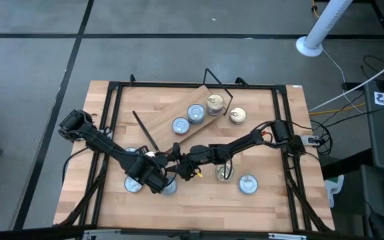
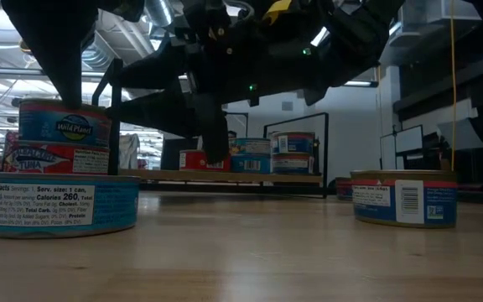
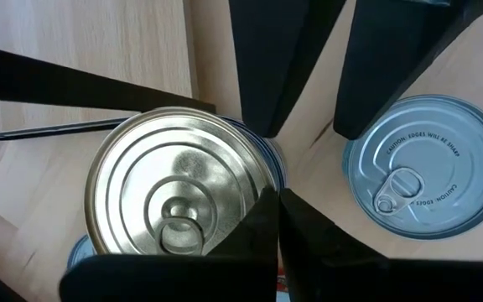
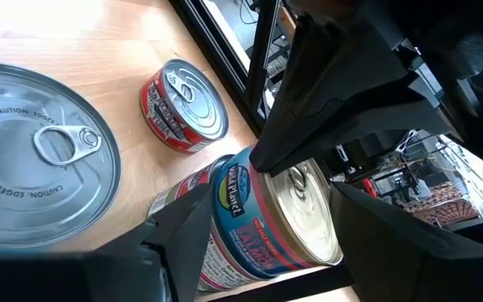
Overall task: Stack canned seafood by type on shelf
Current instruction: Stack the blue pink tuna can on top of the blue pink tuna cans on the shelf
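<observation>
**Obs. A:** Right gripper is noted with its fingers spread; a Wild Planet tin is seen just ahead between them. Contact cannot be told. What is recorded for the other arm?

**Obs. B:** Left gripper is logged as clenched, nothing grasped. Its tip is poised over that tin's gold lid, at the near middle of the table.

**Obs. A:** And the shelf?

**Obs. B:** It is laid askew toward the far edge of the table. One tin and two stacks of two are seen in a row on it.

**Obs. A:** The remaining tins?

**Obs. B:** The Wild Planet tin is stacked on a red-labelled tin. A silver-lidded tin is noted just beside the stack. On the right, a gold-lidded tin and a blue-lidded tin are placed near each other. Another gold-lidded one is found just off the shelf's end.
</observation>
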`<action>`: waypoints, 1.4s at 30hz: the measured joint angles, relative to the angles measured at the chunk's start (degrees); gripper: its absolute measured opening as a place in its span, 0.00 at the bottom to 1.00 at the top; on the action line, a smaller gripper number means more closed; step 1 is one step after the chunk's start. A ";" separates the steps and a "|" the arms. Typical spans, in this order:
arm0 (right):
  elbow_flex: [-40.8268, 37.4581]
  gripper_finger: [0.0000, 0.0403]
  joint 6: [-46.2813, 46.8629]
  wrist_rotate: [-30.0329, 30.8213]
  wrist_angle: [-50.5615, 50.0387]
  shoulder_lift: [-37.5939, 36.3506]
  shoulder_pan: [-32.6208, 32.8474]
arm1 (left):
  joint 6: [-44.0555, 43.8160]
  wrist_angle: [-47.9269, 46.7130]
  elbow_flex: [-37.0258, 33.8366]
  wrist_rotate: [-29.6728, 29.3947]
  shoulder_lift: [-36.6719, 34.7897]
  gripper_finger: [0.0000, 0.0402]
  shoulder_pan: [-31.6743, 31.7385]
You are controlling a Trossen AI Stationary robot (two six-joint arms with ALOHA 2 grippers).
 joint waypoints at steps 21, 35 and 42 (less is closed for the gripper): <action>-0.02 0.60 -1.48 0.03 -0.04 0.00 0.00 | -0.11 -1.51 3.82 -0.65 -0.52 0.00 0.00; -0.04 0.60 -4.53 0.03 -0.66 0.02 0.02 | -0.22 -1.51 3.82 -0.66 -0.52 0.00 0.00; -0.04 0.60 -0.66 -0.01 -0.61 0.02 0.02 | -0.22 -1.51 3.82 -0.66 -0.52 0.00 0.00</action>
